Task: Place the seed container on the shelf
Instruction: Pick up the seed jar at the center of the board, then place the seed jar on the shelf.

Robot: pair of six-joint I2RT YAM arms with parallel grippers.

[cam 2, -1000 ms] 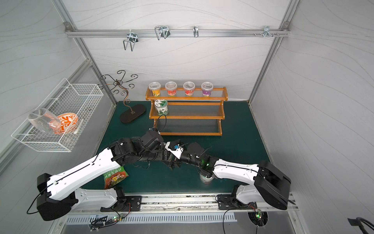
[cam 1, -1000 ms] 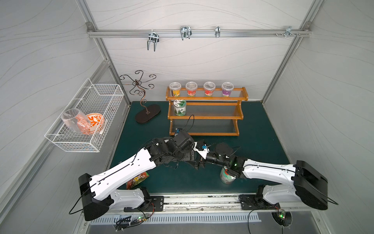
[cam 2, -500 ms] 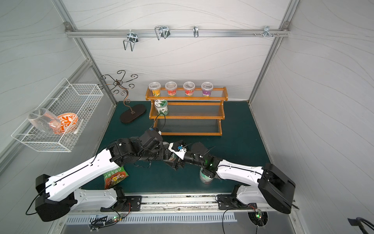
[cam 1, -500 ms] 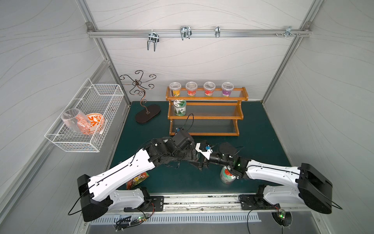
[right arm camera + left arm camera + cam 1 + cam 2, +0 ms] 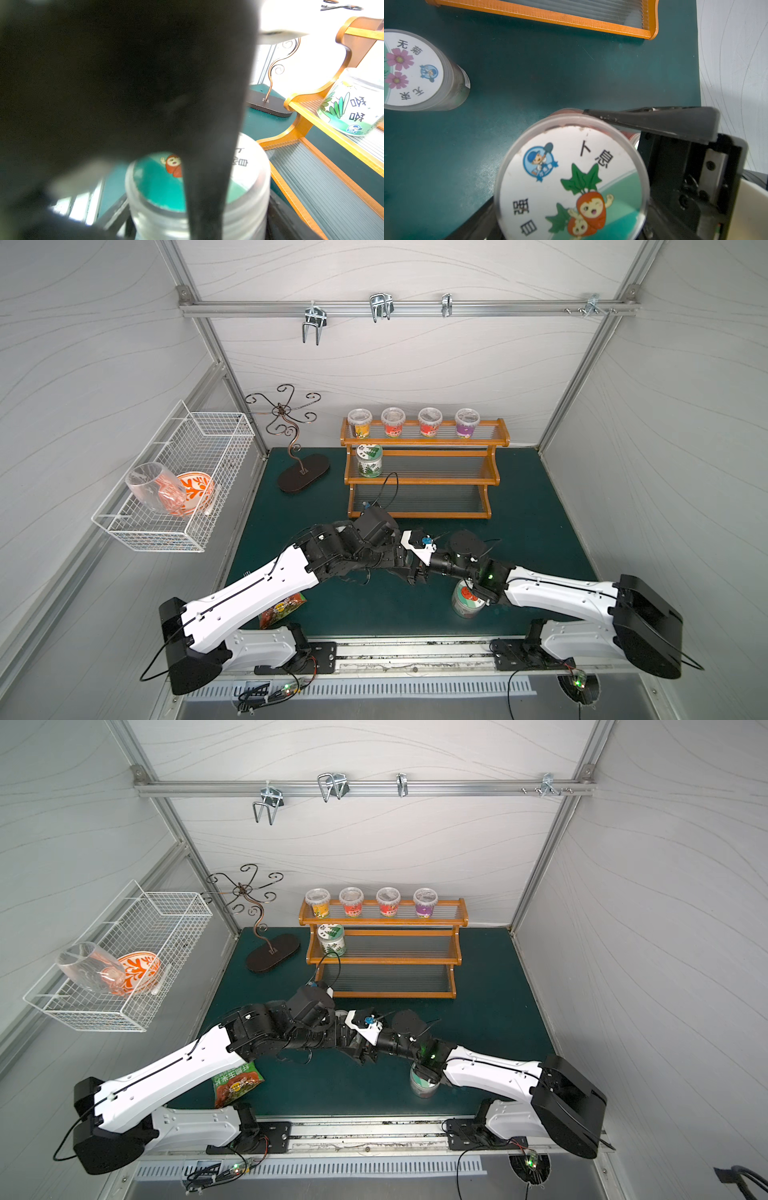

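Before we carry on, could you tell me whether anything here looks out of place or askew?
Yes: the clear glass lies on its side in the wire basket, beside the orange-patterned bowl. A snack packet also lies on the mat, partly under the left arm.

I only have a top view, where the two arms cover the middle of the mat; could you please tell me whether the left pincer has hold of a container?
Observer: Yes; the left wrist view shows the left pincer closed on a carrot-lid container.
Operator: Thank you; is anything else near it?
Observer: A flower-lid container stands on the mat, apart from the held one.
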